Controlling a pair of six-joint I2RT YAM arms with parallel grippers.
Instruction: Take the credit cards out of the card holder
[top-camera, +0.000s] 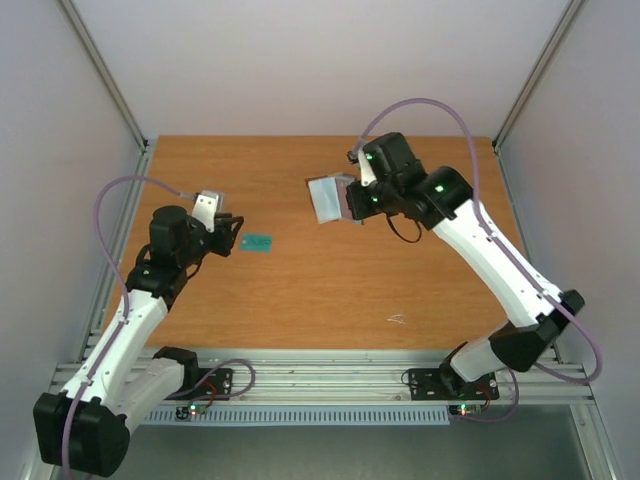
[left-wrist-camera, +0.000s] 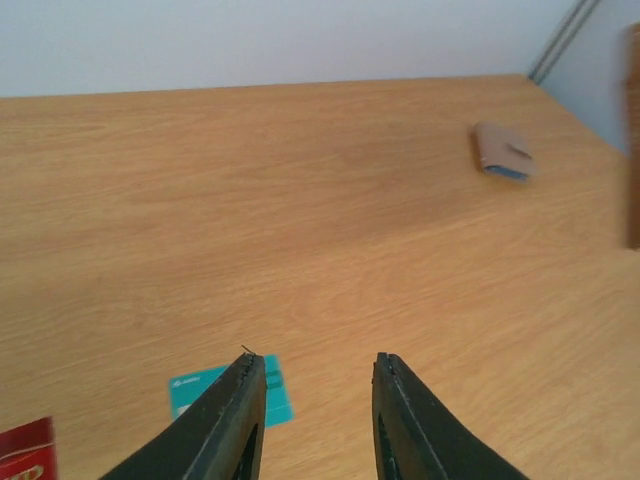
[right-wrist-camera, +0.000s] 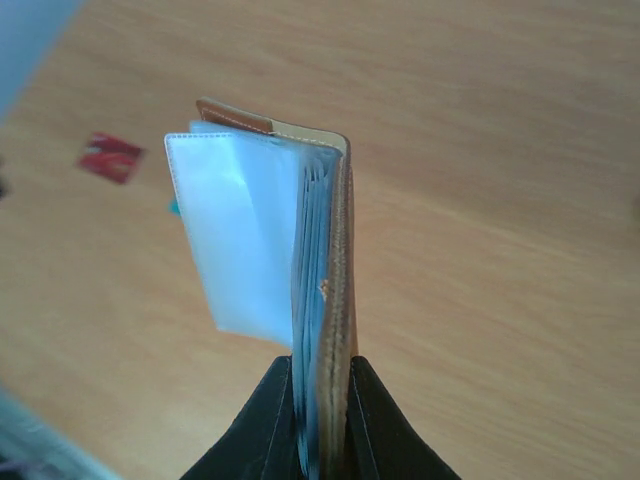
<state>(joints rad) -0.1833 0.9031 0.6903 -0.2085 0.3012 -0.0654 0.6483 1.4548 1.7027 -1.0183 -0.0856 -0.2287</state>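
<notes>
Starting nearest you, your left gripper (left-wrist-camera: 315, 358) hangs well above the table (left-wrist-camera: 320, 200) with its fingers apart and nothing between them. The teal card (left-wrist-camera: 195, 392) lies flat, partly hidden behind one fingertip, and a red card (left-wrist-camera: 25, 450) lies near it, both out of the holder. Further back, your right gripper (right-wrist-camera: 320, 365) is clamped on one edge of the card holder (right-wrist-camera: 343, 250), holding it off the table with the clear sleeves (right-wrist-camera: 240, 230) fanned to one side. The job looks partly done, so bring the left fingers to the open mouth of a loaded sleeve. Pinch only the card's edge and pull along the sleeve, not across it, while the right grip holds firm. Any cards inside sit edge-on in the stack, so you cannot count them. The red card carries pale marks and the teal one faint print, neither readable; no brand shows on the holder
</notes>
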